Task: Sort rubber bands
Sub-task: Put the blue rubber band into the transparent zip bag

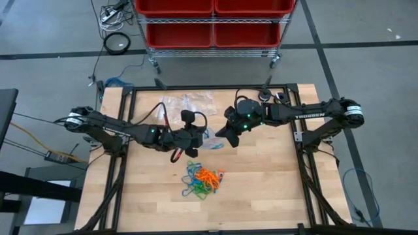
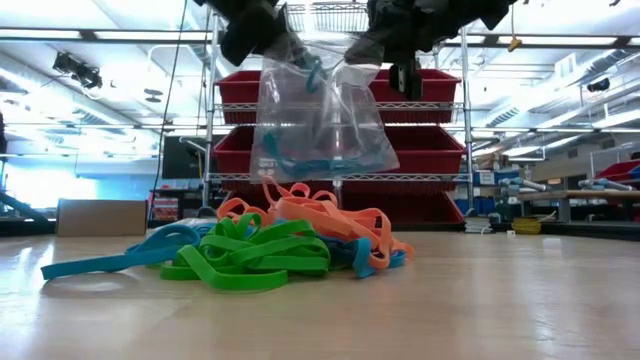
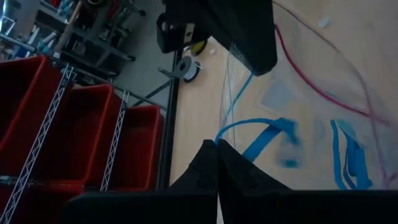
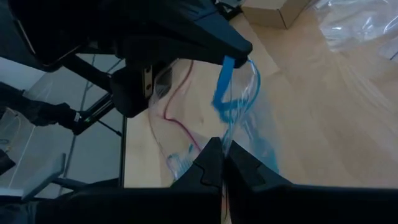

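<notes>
Orange, green and blue rubber bands [image 1: 202, 181] lie tangled in one clump on the pale wooden table [image 1: 261, 189], slightly left of centre in the lower half of the overhead frame. The clump's long axis runs roughly diagonally, from its orange end at upper right down to a green and blue end at lower left. In the table-level view the clump [image 2: 260, 250] spreads mostly sideways, with one blue band stretched flat toward the left edge of the frame.

Above the clump, near the middle of the overhead frame, the right gripper [image 1: 227, 134] holds a clear plastic bag [image 2: 320, 120] and the left gripper holds a blue band at its opening. The right gripper has its jaws pressed together on an upper edge of the bag, the left gripper on the band. The bag hangs off the table with its opening up, and a few blue bands [image 2: 305, 160] rest at its bottom. More clear bags [image 1: 188, 104] lie on the table toward the top of the overhead frame. Red storage bins [image 1: 212, 18] on a wire rack stand beyond the table.
</notes>
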Tool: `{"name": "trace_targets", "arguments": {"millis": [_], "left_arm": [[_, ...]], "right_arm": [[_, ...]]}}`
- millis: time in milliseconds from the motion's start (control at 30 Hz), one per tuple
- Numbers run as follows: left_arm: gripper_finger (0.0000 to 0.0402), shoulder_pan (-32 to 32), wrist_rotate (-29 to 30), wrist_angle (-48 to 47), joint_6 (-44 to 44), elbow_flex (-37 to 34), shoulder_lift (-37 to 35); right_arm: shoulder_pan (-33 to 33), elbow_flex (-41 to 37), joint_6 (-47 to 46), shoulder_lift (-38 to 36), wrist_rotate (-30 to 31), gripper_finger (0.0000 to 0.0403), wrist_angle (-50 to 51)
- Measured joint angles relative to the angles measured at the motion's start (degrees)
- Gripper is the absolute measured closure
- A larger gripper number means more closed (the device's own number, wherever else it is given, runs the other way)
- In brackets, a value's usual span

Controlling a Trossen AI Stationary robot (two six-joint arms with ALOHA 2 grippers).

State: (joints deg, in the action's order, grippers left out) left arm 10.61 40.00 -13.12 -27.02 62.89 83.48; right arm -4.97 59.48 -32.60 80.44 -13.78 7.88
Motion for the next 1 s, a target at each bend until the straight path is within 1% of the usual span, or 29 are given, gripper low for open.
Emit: {"name": "trace_targets", "arguments": {"millis": [100,167,300,433,567,633,833,1000], "left_arm": [[0.0401,-0.02,2.35,0.0,0.02,0.0,0.0],[0.0401,0.1,1.97,-0.01,0.02,0.0,0.0],[0.0398,1.14,-3.26,0.03,0.02,0.0,0.0],[0.0385,2.09,-5.32,1.08,0.02,0.0,0.0],[0.0358,2.32,-7.78,1.57,0.23,0.0,0.0],[0.0339,2.34,-7.91,1.44,0.57,0.0,0.0],[0.0282,2.32,-7.05,1.62,3.03,0.02,-0.41],[0.0254,2.34,-5.58,-1.99,5.87,2.51,-1.6]], "right_arm": [[0.0,0.0,-0.02,0.0,0.02,0.0403,-0.06],[0.0,0.0,-0.05,0.0,0.0,0.0403,-0.05],[-0.02,0.0,-0.28,0.0,0.0,0.0403,-0.08],[-0.43,0.0,-0.28,0.0,0.02,0.0403,-0.18],[-0.91,0.0,-0.28,0.0,0.07,0.0403,-0.19],[-1.14,0.0,-0.27,0.0,0.05,0.0403,-0.18],[-2.02,0.0,0.04,0.0,0.13,0.0403,-0.11],[-3.04,0.0,0.63,0.0,0.24,0.0403,0.83]]}}
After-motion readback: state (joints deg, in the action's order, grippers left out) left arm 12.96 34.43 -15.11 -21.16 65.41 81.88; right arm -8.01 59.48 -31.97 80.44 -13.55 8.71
